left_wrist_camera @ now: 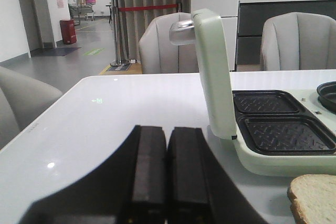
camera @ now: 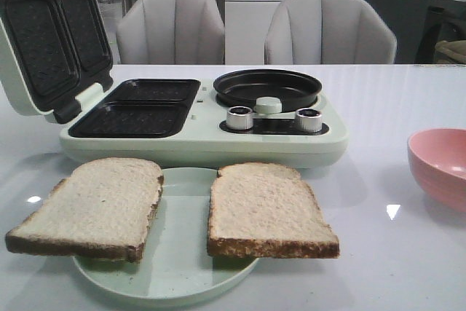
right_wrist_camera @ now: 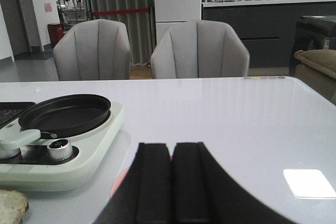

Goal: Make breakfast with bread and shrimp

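Pale green breakfast maker (camera: 204, 147) centre frame on white worktop (camera: 393, 100), lid (camera: 44, 41) open, tilted back at upper left. Two dark ridged grill plates (camera: 138, 107) left half; round black pan (camera: 267, 87) right half, two silver knobs (camera: 240, 118) in front. Pale green plate (camera: 182, 267) lower centre, near appliance. Pink bowl (camera: 440, 165) right edge. Two grey chairs (camera: 171, 27) behind worktop.

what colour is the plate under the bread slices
Pale mint green, matching the breakfast maker behind it. The plate shows best in the front view.
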